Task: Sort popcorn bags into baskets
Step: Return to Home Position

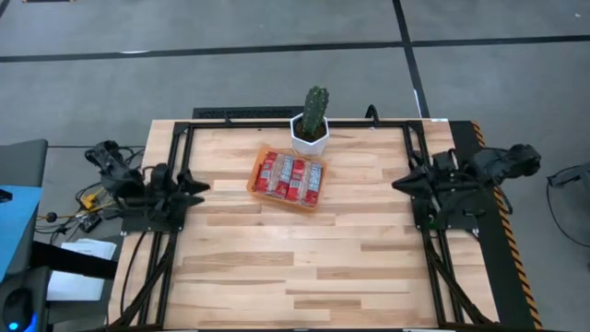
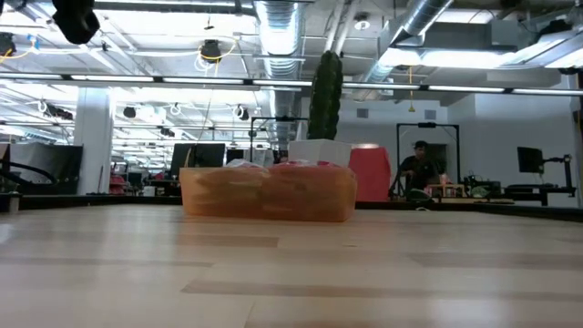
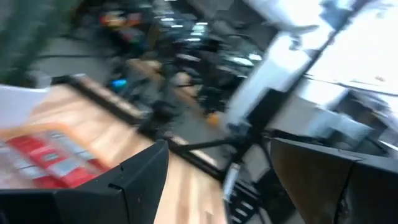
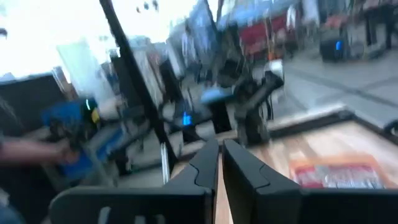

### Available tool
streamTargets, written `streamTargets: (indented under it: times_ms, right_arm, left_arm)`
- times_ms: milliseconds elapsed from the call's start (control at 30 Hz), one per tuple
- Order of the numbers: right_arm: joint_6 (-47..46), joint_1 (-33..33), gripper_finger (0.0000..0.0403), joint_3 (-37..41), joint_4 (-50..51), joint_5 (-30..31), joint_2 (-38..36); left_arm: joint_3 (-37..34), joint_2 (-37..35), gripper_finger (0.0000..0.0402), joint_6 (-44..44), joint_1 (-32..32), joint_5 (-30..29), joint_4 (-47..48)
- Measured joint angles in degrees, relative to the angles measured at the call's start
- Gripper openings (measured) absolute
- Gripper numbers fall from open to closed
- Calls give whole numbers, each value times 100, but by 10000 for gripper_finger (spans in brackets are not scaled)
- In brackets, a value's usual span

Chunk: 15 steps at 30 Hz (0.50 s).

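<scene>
There's your shallow orange plastic tray (image 1: 255, 175) at the far middle of the pale wooden bench (image 1: 295, 267), just in front of the white pot with the green cactus (image 1: 312, 129). The glossy red popcorn packets (image 1: 290, 178) lie inside it, side by side. Your left arm (image 1: 152, 192) is folded at the bench's left edge, left jaws spread wide. Your right arm (image 1: 452, 184) is folded at the right edge, right jaws pinched almost together, holding nothing.
</scene>
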State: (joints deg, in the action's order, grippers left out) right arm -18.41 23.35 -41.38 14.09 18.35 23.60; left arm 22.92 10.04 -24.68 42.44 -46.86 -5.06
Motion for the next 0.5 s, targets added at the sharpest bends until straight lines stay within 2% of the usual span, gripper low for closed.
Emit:
streamTargets:
  times_ms: [100,200,300,367,500]
  right_arm:
    - [86,-6,49,745,-587,186,-670]
    - [91,-4,49,1329,-850,661,-1312]
    - [199,-10,49,1909,-991,1059,-1910]
    - [246,-19,49,2287,-1081,1070,-2303]
    - [212,-36,49,2915,-1316,971,-2342]
  left_arm:
    - [-626,-551,270,627,3,571,-766]
    - [-1020,-1013,270,1426,1,808,-1389]
    - [-1170,-996,270,2229,0,811,-1664]
    - [-1251,-992,270,2289,-2,694,-1562]
    - [-1691,-990,270,1902,-2,822,-1510]
